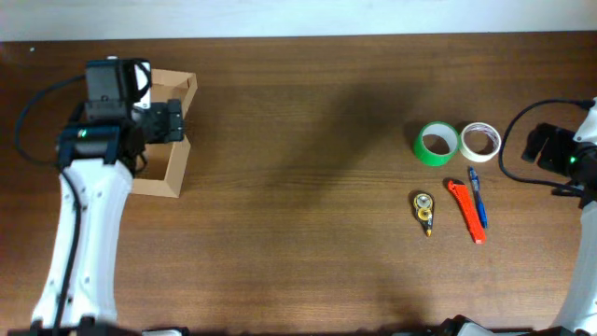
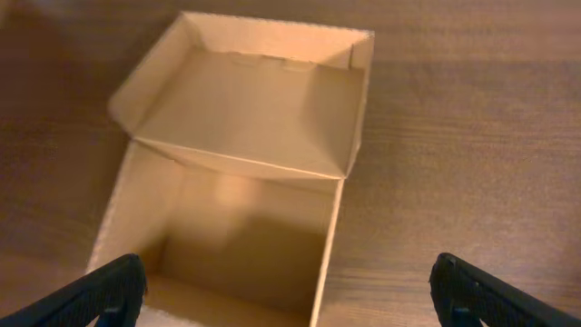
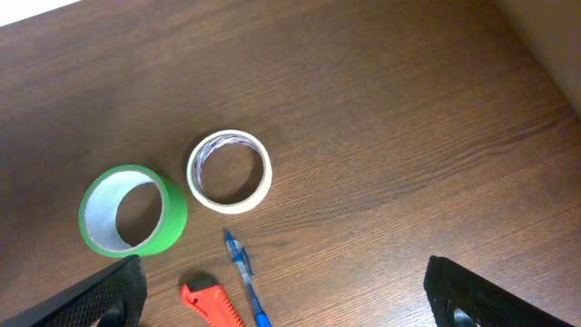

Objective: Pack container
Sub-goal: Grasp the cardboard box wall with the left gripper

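One open container [image 2: 254,118], near far table [image 1: 298,187] edge

The wooden counter [image 1: 298,187] carries the open container [image 1: 175,166] far left. At right lie a green tape roll [image 1: 436,157], white tape roll [image 1: 465,140], yellow dispenser [image 1: 423,210], orange cutter [image 1: 465,212] and blue pen [image 1: 478,198].

Overhead: the left arm [image 1: 89,215] covered most of the cardboard box [image 1: 175,166]. Right wrist view: the lower edge cut off the orange utility knife [image 3: 209,304] and blue pen [image 3: 245,277]. The yellow-black item [image 1: 424,212] was too small to identify.
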Controlling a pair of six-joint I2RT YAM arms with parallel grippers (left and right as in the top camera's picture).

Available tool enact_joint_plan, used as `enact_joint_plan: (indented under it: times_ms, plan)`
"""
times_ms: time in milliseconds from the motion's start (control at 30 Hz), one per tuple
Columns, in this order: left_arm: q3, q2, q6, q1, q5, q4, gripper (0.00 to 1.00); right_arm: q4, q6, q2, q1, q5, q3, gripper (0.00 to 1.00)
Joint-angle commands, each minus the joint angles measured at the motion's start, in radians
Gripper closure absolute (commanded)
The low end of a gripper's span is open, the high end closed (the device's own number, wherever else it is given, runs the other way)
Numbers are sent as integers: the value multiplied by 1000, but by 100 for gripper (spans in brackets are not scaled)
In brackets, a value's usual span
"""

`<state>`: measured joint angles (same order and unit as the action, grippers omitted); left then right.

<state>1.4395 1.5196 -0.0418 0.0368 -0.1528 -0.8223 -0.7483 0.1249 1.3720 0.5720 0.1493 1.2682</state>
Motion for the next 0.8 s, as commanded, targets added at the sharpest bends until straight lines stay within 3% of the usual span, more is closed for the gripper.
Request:
enact_joint_plan:
  times_ms: [0,67,133,500,767]
  plan:
    - [11,41,-9,3,38,-7,5,4,-13,9,5,23,23,1]
    - [16,69,5,3,48,-46,25,3,-13,9,5,24,23,1]
    - [21,90,21,3,60,-96,36,3,-13,9,5,24,23,1]
    - [22,142,-18,3,106,-275,37,3,-13,9,5,24,22,1]
    - [22,204,-95,3,65,-271,44,3,-13,9,5,24,23,1]
